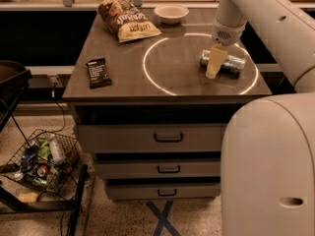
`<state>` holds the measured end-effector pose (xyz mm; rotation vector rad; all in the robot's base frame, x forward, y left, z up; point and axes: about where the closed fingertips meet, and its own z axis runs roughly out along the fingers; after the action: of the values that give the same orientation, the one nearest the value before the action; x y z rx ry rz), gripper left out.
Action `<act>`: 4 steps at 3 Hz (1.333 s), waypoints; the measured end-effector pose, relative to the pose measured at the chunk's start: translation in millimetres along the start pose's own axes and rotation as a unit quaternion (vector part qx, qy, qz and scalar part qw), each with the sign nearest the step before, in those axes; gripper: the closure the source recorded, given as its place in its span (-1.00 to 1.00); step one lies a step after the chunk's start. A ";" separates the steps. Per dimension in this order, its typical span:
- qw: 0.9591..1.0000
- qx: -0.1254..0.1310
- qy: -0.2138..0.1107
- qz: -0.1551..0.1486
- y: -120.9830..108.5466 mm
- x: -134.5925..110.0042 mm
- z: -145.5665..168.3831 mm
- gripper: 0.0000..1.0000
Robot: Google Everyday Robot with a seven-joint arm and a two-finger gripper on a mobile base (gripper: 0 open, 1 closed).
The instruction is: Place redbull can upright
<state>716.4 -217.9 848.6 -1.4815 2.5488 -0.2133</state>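
The redbull can lies on its side on the right part of the table top, inside the bright ring of light. It is silver and dark blue. My gripper hangs down from the white arm right over the can's left end and hides part of it. I cannot tell whether it touches the can.
A chip bag and a white bowl sit at the back of the table. A dark snack bar lies near the left front edge. Drawers are below. A wire basket of trash stands on the floor at left.
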 end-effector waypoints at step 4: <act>1.000 0.005 -0.006 -0.002 -4.3 -7.1 12.5 1.00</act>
<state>726.4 -214.2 838.0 -1.4805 2.5316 -0.2165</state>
